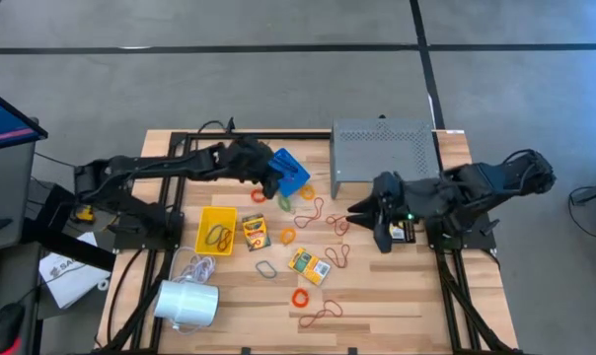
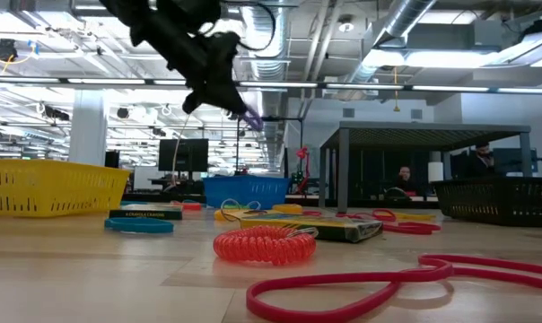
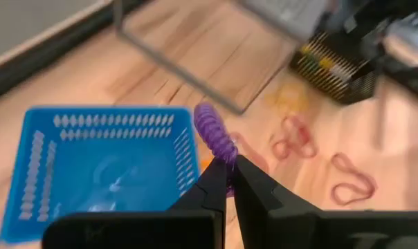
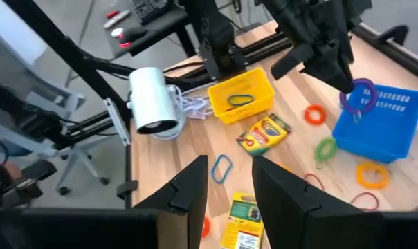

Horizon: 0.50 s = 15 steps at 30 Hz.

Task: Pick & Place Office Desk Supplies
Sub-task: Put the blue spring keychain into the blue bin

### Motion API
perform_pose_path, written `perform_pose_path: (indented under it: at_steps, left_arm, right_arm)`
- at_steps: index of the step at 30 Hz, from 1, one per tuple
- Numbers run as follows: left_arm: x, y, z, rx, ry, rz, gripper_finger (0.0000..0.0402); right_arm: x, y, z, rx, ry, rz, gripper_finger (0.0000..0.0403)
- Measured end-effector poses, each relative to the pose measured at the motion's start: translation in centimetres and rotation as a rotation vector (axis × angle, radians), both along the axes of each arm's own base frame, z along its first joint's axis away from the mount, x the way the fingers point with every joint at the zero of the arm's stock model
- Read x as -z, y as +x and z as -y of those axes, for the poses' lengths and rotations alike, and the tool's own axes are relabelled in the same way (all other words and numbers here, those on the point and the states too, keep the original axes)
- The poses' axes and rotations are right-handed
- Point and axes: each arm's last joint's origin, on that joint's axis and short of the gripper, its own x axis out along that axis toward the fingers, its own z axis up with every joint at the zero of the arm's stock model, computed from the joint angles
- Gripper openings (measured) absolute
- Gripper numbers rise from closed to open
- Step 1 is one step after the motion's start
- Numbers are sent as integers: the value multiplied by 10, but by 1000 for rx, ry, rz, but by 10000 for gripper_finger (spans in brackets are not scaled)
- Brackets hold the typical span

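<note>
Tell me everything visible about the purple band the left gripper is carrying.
The purple band is a coiled, spiral loop that looks like plastic, pinched at one end by the shut left gripper. It hangs in the air, clear of the table, over the near edge of the blue basket. Nothing else touches it.

A purple coiled band (image 3: 214, 133) hangs in the air above the edge of the blue basket (image 1: 291, 170). Two crayon boxes (image 1: 256, 232) (image 1: 309, 266) lie flat on the worktop (image 1: 397, 296), with orange, green and red bands (image 1: 323, 314) scattered around them.
</note>
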Motion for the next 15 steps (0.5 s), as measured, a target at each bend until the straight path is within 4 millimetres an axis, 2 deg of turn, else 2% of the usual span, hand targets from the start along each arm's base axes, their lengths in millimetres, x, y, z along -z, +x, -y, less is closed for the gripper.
perform_pose_path:
  at_steps: [7, 12, 15]
  left_arm:
    - [22, 21, -14, -55, -70, -200, 2]
    - [39, 21, -16, -109, -84, -327, 2]
    - [39, 21, -18, -120, -78, -328, 2]
  right_arm:
    - [2, -3, -12, 21, -2, 2, 111]
    - [2, -6, -18, 37, -10, 16, 111]
    - [2, -7, -21, 45, -21, 22, 111]
